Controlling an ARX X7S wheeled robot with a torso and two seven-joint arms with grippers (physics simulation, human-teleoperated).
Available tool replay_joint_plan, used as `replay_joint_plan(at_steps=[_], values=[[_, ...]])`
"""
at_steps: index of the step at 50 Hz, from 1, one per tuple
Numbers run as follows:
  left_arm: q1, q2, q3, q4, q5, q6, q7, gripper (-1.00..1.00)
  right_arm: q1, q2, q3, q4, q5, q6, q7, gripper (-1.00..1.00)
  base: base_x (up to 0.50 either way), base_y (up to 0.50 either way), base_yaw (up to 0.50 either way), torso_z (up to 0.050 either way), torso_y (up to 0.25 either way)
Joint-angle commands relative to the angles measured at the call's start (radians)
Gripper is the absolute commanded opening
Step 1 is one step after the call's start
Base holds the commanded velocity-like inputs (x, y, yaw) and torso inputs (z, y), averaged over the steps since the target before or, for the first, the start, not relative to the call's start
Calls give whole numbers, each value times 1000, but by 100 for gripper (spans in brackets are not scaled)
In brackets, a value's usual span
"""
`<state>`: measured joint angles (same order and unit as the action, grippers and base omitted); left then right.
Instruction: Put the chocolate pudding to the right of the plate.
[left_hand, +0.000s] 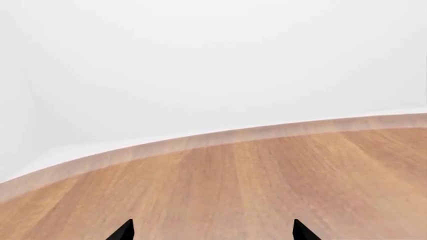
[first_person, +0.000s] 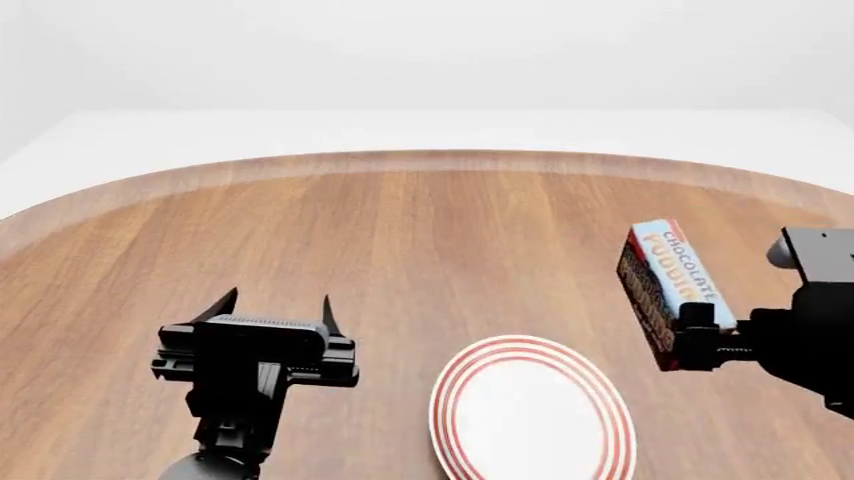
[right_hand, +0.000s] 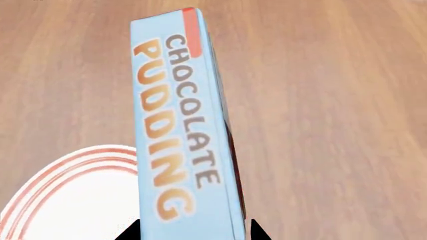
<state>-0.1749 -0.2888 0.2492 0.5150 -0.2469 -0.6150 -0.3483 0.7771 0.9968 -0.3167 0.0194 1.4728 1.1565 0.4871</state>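
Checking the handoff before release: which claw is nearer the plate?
The right claw, shut on the chocolate pudding, sits just beyond the plate's right rim. The left claw hangs open over bare wood, farther off on the plate's left.

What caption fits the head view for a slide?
Right gripper holds the chocolate pudding right of the plate; left gripper open.

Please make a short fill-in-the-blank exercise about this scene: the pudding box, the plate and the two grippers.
1. The chocolate pudding is held by the ____ gripper.
2. The plate has thin rings of ____ colour near its rim.
3. The left gripper is open and holds ____.
4. The wooden table has a ____ edge, not a straight one.

Missing words: right; red; nothing; curved
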Motion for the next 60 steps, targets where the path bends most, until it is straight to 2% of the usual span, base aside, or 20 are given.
replay_joint_plan(at_steps=[1, 39, 60], values=[[-2, -4, 3, 4, -4, -2, -4, 100, -60, 62, 30, 78, -33, -45, -56, -100, 0, 0, 0, 0, 0], [-2, -13, 17, 2, -10, 4, -18, 100, -331, 99, 40, 225, -103, -218, -182, -100, 0, 0, 0, 0, 0], [-2, -18, 20, 6, -17, 3, -25, 100, -323, 77, 15, 251, -130, -219, -201, -100, 0, 0, 0, 0, 0]])
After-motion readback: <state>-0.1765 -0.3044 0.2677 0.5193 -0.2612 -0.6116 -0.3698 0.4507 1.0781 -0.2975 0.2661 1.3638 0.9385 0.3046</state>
